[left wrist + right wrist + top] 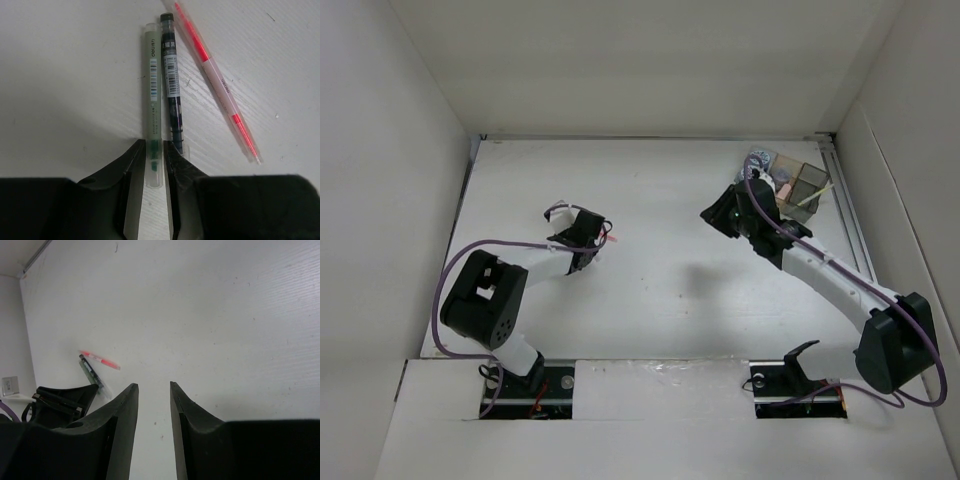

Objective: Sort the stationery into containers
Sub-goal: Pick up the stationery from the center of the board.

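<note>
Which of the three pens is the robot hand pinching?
The green pen, leftmost in the wrist view. Its end sits between the fingers of the left gripper; the black pen and pink-red pen lie outside.

Lit softly and evenly from above. Casting a faint grey shadow on the table (692, 275). Sharp on the green pen (154, 85) up close, softer overhead.

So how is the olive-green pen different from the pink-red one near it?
The olive-green plastic pen has its near end between the fingers of the left pincer, in line with it; the pink-red plastic pen lies free to the right, slanted. The green pen looks thicker and evenly coloured; the pink-red one is slimmer, with bright red ends and a pale pink middle. Both lie flat on the white table, flanking a black pen.
</note>
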`<action>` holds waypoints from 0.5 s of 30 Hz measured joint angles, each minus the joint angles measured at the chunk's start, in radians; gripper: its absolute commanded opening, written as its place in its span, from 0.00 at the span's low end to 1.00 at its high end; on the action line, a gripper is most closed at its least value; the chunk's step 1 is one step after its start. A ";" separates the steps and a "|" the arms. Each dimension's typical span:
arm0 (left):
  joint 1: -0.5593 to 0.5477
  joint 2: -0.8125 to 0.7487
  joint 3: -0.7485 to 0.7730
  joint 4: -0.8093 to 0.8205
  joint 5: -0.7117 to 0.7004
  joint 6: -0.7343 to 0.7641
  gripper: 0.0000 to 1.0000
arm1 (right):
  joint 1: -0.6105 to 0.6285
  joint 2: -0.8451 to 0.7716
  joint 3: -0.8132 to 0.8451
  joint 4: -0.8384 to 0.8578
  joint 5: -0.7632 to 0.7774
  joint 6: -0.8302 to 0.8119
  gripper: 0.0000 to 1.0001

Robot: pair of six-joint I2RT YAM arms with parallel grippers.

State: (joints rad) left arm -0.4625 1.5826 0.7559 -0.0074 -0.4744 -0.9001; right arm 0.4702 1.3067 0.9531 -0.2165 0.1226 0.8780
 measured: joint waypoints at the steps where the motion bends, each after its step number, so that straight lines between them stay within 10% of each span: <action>1: 0.000 -0.001 0.000 -0.001 0.002 0.000 0.18 | 0.002 0.000 0.000 0.000 0.000 0.000 0.38; 6: 0.000 -0.007 -0.008 0.002 0.007 -0.007 0.00 | 0.005 -0.002 0.000 -0.002 -0.004 0.000 0.40; 15: 0.000 -0.174 -0.084 -0.054 0.026 -0.027 0.00 | 0.046 -0.006 0.002 0.001 -0.097 -0.002 0.53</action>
State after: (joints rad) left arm -0.4625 1.4086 0.6720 -0.0612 -0.4480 -0.9268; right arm 0.5159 1.3010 0.9546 -0.2157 0.0254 0.8757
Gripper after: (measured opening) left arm 0.073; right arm 0.513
